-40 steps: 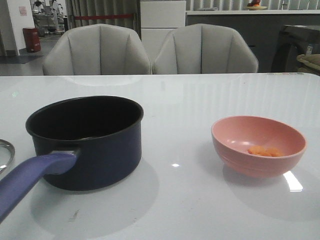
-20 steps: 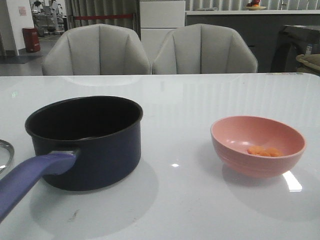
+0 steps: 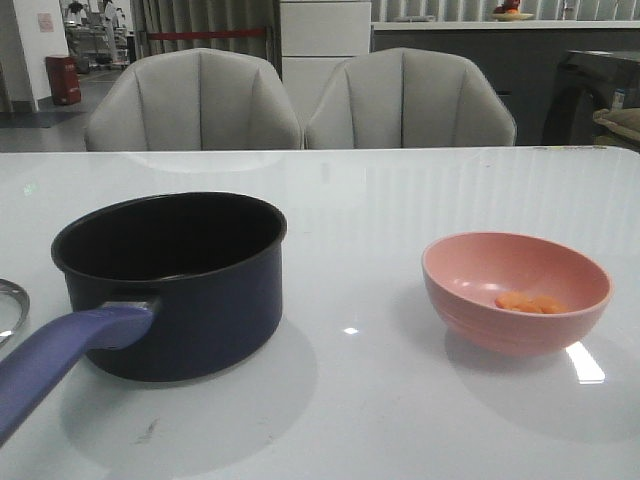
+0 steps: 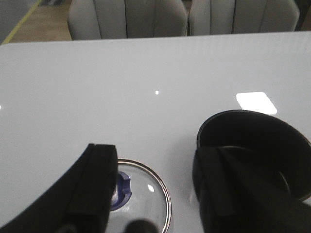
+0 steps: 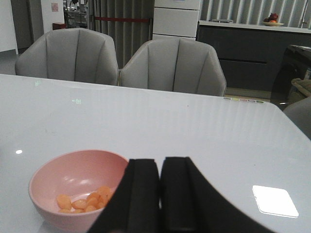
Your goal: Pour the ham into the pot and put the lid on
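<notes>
Glossy white table [image 3: 400,200] bearing the navy pot [image 3: 175,285], a pink bowl [image 3: 515,290] and the glass lid [image 4: 146,199].

No lettering, label or number is legible anywhere in these views.

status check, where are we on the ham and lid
Left gripper open above lid. Right gripper shut, empty. Ham in pink bowl; pot uncovered.
</notes>
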Controlling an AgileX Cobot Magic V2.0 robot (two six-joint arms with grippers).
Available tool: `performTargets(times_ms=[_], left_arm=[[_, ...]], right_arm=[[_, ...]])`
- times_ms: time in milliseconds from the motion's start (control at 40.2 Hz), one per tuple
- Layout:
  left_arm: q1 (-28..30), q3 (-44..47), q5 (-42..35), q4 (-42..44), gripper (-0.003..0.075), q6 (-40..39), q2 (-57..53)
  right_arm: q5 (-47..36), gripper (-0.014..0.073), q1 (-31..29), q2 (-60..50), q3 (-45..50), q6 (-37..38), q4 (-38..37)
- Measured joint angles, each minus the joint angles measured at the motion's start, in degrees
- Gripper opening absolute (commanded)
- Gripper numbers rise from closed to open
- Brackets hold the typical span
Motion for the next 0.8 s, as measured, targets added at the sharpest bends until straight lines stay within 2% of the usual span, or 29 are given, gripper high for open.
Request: performTargets(times_ms=[224,373,596,795], left_arm=[[-1.4,10.0,-11.7,-0.1,0.0395,0.0,-12.0],[-1.6,13.9,-19.0,-0.1,0.0395,0.0,-15.6],[-1.6,14.6,-20.6,-0.1,0.0395,0.0,-15.9],[-2.3,14.6,-20.6,-0.1,0.0395,0.0,-15.9]], right_arm=[[0.0,0.0151,0.0,0.0,0.0,0.0,0.0],[-0.4,0.0151,0.0,0.0,0.0,0.0,0.0],[-6.5,0.0151,0.0,0.0,-0.2,0.8,2.1],[3.7,0.0151,0.0,4.8,-9.8,1.4,5.1]])
